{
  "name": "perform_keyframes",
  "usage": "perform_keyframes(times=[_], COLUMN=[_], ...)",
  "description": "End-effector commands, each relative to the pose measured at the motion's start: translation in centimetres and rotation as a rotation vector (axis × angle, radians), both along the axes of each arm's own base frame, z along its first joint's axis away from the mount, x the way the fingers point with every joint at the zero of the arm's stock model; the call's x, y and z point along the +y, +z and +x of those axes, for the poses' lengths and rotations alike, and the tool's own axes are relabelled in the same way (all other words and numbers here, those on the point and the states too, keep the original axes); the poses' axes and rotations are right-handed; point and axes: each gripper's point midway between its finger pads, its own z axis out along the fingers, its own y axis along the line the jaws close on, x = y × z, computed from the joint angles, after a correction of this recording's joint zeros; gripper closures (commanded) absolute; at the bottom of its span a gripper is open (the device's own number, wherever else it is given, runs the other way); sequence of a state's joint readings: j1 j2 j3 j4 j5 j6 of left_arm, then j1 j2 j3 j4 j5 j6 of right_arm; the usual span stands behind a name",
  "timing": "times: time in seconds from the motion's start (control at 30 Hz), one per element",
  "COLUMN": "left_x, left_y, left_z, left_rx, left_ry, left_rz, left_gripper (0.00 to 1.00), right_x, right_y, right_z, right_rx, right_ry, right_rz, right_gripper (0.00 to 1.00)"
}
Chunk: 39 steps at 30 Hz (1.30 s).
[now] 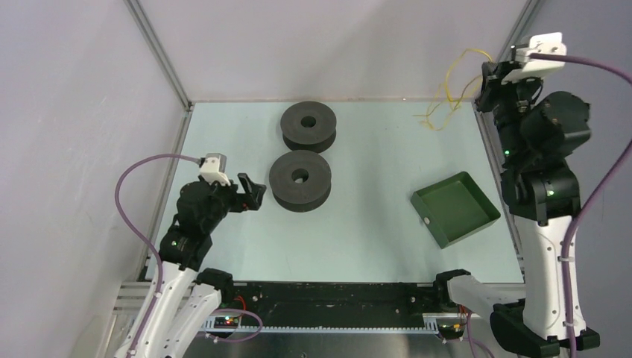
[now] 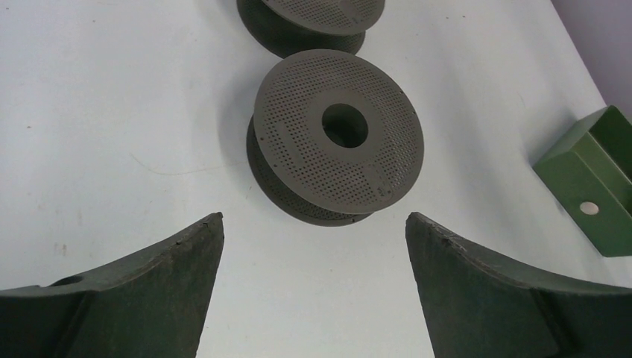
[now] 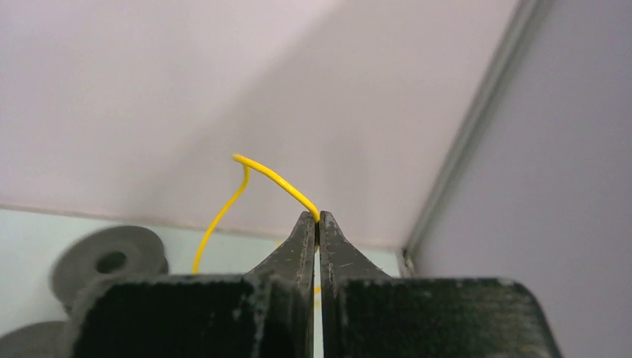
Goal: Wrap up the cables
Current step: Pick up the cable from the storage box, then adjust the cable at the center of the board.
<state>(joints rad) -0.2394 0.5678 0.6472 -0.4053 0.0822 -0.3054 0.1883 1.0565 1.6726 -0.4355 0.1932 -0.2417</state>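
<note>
Yellow cable [image 3: 277, 180] is gripped at the very tips of the right gripper [image 3: 319, 217], whose jaws are pressed together on it, high above the far right corner of the table [image 1: 373, 239]. Nearest the arm bases, the left gripper [image 2: 314, 218] is held well above the left side of the table, a little in from the left edge. Its jaws are spread wide with nothing between them, and it is pointed at the near spool [image 2: 298, 142] but kept apart from it. That dark grey spool is set on one flange near the middle of the table, its perforated upper flange and centre hole turned upward. A green tray [image 1: 454, 212] is placed toward the right edge, a little nearer the arm bases than the near spool and well apart from it, turned askew to the table's edges. The far spool [image 1: 308, 125] is set the same way just behind the near one, close to the far edge; whether the two touch cannot be told. Farthest, at the far right corner, the cable is seen arching up and to the left from the right gripper's tips, then dropping in thin loose loops toward the table just left of the corner post.
</note>
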Motion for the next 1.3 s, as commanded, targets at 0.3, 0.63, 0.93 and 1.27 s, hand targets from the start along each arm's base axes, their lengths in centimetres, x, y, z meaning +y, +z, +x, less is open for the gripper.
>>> perform_keyframes(times=[0.3, 0.63, 0.93, 1.27], left_x=[-8.2, -16.7, -19.8, -23.2], left_y=[10.2, 15.4, 13.1, 11.0], left_z=[-3.3, -4.3, -1.0, -1.2], left_rx=[-0.237, -0.322, -0.243, -0.188], left_ry=[-0.516, -0.826, -0.762, -0.833], left_rz=[-0.084, -0.071, -0.073, -0.200], left_gripper=[0.23, 0.27, 0.28, 0.41], right_x=[13.3, 20.7, 24.0, 24.4], right_y=[-10.0, -16.7, -17.3, -18.0], right_z=[-3.0, -5.6, -7.4, -7.3], right_rx=[0.277, 0.461, 0.460, 0.465], right_ry=[0.655, 0.857, 0.934, 0.905], right_rz=[0.287, 0.363, 0.427, 0.486], right_gripper=[1.00, 1.00, 1.00, 1.00])
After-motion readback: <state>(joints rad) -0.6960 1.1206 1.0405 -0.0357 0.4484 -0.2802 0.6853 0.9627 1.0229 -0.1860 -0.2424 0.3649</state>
